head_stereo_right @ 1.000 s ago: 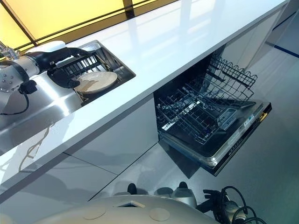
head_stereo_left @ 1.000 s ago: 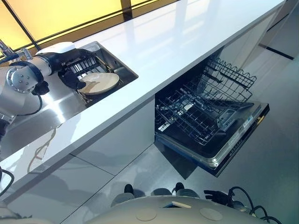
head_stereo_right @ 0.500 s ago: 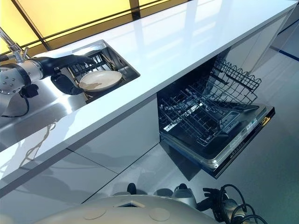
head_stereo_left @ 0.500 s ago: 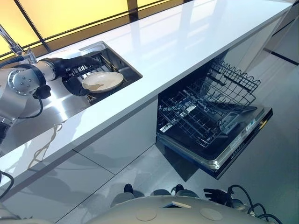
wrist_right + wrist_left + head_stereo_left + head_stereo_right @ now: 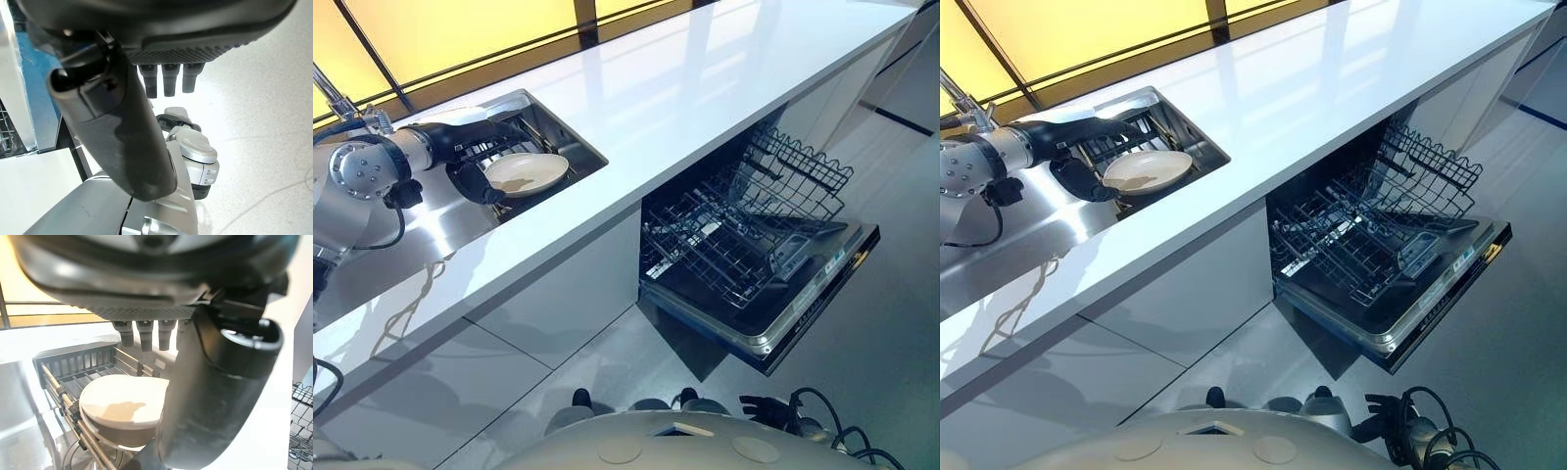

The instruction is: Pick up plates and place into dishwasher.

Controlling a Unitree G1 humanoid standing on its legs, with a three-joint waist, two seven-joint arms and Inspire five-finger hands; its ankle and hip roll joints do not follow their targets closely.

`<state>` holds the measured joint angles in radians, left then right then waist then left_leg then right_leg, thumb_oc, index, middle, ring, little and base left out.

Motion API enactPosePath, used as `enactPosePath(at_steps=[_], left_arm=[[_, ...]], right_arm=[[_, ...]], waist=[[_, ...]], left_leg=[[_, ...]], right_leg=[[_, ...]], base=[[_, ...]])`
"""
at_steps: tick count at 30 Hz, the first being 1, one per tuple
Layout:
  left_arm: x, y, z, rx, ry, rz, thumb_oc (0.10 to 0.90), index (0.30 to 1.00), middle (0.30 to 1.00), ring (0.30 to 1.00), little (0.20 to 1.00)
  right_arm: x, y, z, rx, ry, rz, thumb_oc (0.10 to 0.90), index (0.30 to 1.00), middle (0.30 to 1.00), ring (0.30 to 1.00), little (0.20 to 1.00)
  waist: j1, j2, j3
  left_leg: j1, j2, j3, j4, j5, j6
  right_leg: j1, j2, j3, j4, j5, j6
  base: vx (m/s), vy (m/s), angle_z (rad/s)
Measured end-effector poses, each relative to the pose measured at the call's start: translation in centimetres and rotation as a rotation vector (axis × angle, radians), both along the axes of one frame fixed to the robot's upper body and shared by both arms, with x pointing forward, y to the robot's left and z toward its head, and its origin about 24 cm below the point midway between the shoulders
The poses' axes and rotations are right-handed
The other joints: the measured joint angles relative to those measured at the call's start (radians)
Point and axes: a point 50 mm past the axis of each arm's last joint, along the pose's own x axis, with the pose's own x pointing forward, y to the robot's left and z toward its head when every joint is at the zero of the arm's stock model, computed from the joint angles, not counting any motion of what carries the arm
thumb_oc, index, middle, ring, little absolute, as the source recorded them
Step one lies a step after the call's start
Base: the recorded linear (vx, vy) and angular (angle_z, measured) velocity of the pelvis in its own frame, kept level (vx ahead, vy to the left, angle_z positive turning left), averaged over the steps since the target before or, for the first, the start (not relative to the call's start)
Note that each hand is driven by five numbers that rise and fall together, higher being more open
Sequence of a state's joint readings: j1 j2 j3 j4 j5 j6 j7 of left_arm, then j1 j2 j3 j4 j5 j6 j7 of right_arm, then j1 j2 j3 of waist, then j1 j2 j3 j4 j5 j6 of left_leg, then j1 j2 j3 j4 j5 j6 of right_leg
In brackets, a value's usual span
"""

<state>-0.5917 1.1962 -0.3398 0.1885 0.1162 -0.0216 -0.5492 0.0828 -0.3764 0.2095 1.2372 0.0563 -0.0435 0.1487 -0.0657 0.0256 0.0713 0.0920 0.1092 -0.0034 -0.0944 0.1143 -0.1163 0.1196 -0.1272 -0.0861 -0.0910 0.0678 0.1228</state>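
A cream plate [image 5: 526, 171] with a brown underside lies in the dark rack [image 5: 58, 391] inside the steel sink [image 5: 570, 144]. My left hand [image 5: 460, 137] reaches over it from the left. Its straight fingers [image 5: 146, 335] hang above the plate's [image 5: 124, 404] far rim and its thumb [image 5: 215, 396] stands beside the near rim; the hand is open. The open dishwasher [image 5: 803, 304] is below the counter at right, its wire lower rack [image 5: 734, 240] pulled out over the door. My right hand [image 5: 117, 127] hangs low over the floor, fingers straight, holding nothing.
The long white counter [image 5: 685, 88] runs from the sink to the far right above the dishwasher. A tap [image 5: 333, 98] stands at the sink's far left. Another wire rack [image 5: 803, 162] stands tilted at the dishwasher's back. Grey tiled floor [image 5: 891, 392] lies around the open door.
The camera has shifted a little. My left hand has moved a little over the plate; the plate stays in the sink rack.
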Motion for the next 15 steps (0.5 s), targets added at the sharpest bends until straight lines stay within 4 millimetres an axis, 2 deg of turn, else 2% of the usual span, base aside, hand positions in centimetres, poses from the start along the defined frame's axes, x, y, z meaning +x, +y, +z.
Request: enactPosePath(at_steps=[15], left_arm=[[0.01,-0.07,-0.71,0.006,0.057,0.005,0.800,0.900,0.900,0.900,0.900]], right_arm=[[0.03,-0.01,0.00,-0.008,-0.003,-0.003,0.800,0.900,0.900,0.900,0.900]], waist=[[-0.016,0.005,-0.010]], left_leg=[[0.003,0.000,0.016,0.000,0.000,-0.001]], right_leg=[[-0.007,0.000,0.016,0.000,0.004,-0.004]], base=[[0.01,-0.004,-0.02]])
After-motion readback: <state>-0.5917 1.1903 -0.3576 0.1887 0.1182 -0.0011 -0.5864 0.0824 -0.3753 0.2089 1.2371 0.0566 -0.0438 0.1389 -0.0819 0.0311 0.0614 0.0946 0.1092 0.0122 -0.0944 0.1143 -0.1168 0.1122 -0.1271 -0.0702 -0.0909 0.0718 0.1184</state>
